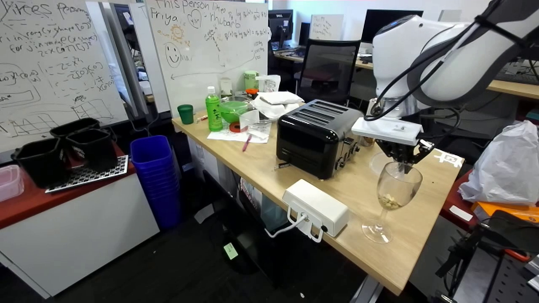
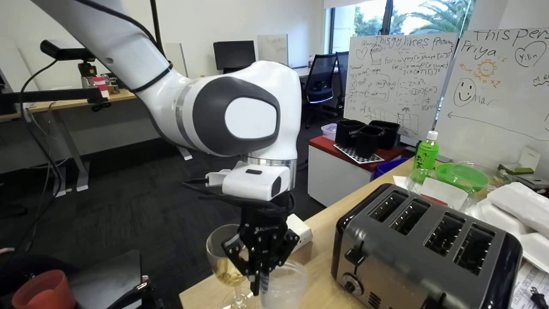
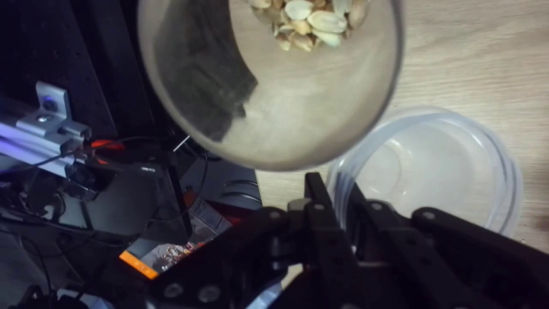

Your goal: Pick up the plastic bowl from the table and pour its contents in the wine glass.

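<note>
Apparently the pouring is done: nuts (image 1: 389, 202) lie in the wine glass (image 1: 406, 182), upright on the table (image 1: 358, 191), and the plastic bowl (image 3: 441, 165) near it shows none. The gripper (image 3: 336, 185) looks clamped on the bowl's rim with its 2 fingers. A sideways swing, or the fingers spreading toward the glass, could topple it and scatter nuts; lifting before full release could drag the bowl.

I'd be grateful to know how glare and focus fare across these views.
In the wrist view, the rim of the clear stemmed wine glass is blurred, the black fingers look dark and soft, and the clear round plastic bowl shows pale glare; in an exterior view, the glossy black toaster catches reflections; in an exterior view, the glazed window is very bright.
</note>
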